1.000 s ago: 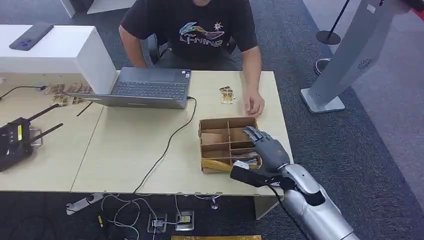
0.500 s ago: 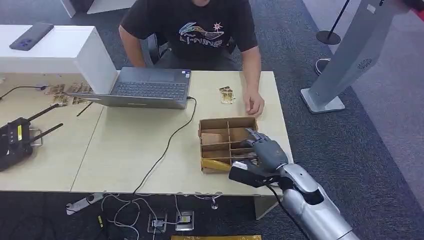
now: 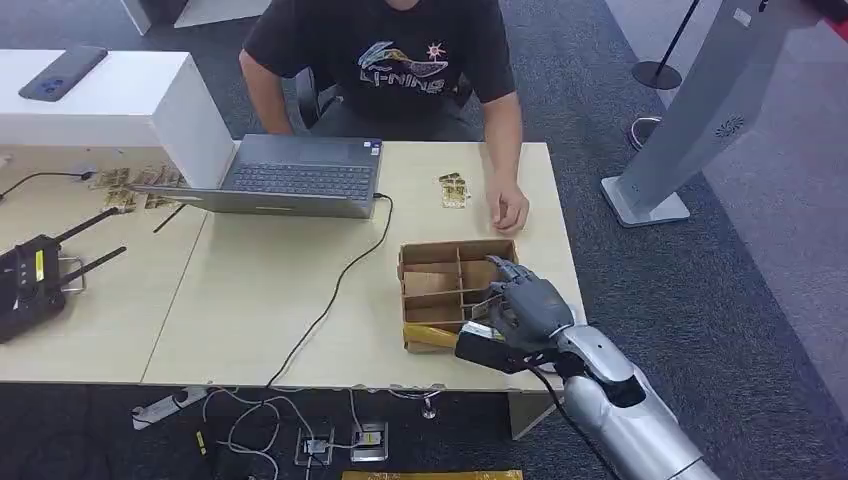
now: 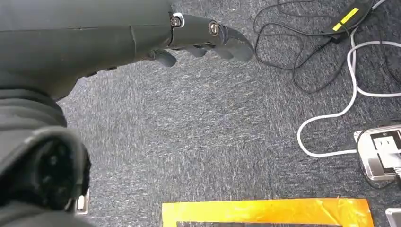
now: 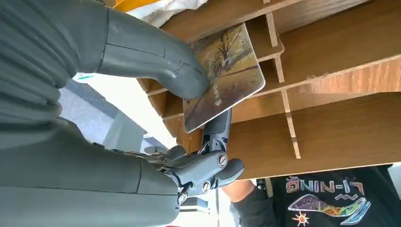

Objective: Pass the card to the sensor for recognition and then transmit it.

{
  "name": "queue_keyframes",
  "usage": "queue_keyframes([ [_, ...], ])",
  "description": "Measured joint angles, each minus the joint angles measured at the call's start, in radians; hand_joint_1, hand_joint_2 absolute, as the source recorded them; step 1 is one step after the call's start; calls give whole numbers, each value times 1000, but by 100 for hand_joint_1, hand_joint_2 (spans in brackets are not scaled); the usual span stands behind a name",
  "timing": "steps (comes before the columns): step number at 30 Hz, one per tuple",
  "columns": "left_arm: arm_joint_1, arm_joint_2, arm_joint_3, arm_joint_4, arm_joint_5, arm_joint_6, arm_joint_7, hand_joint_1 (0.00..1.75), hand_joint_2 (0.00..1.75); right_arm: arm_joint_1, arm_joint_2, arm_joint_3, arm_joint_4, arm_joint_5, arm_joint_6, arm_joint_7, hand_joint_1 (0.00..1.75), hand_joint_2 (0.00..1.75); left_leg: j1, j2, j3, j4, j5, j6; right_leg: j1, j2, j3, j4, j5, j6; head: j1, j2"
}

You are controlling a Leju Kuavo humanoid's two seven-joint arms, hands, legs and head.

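Right robot hand [image 3: 528, 310] over the box [image 3: 440, 262], pinching a card [image 5: 224, 75] between thumb and a finger, card just above the box's dividers. Left robot hand [image 4: 208, 40] hanging over the carpet [image 4: 198, 127], fingers loosely curled, holding nothing. Box on the desk [image 3: 270, 290], near its front right corner. Beyond the box, a person's hand [image 3: 508, 212] resting on the desk; farther left, a laptop [image 3: 290, 178].
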Motion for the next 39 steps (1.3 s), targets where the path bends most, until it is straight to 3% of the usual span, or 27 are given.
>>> queue_keyframes([
  [9,0,-3,0,0,2,3,0,0,0,-25,0,-2,0,2,-57,-23,175,175,0,0,0,0,0,0,0,0,0,0,0,0,0,0],
  [14,0,-4,0,0,0,6,-19,0,0,-94,-6,-40,-1,-18,-190,-86,175,175,0,2,0,0,0,0,0,2,-1,0,2,-1,0,0],
  [20,1,-6,0,0,-10,8,-39,0,0,-249,-52,-156,-2,-65,-341,-160,175,175,0,2,0,1,1,0,-1,3,-1,0,4,0,0,0],
  [24,0,-8,0,0,-9,8,-39,0,0,-343,-85,-203,3,-87,-338,-189,175,175,-1,3,0,2,1,0,-1,3,-1,0,4,0,0,0],
  [30,-8,-9,-4,0,-6,5,-39,0,0,-472,-90,-203,108,-68,-335,-243,175,175,0,2,-2,1,1,0,0,2,-1,0,4,0,0,0],
  [39,-20,-13,-7,-2,13,-2,-39,0,0,-643,-10,-95,457,35,-335,-296,175,175,0,-1,-4,1,3,0,0,-1,-3,2,4,0,0,0],
])
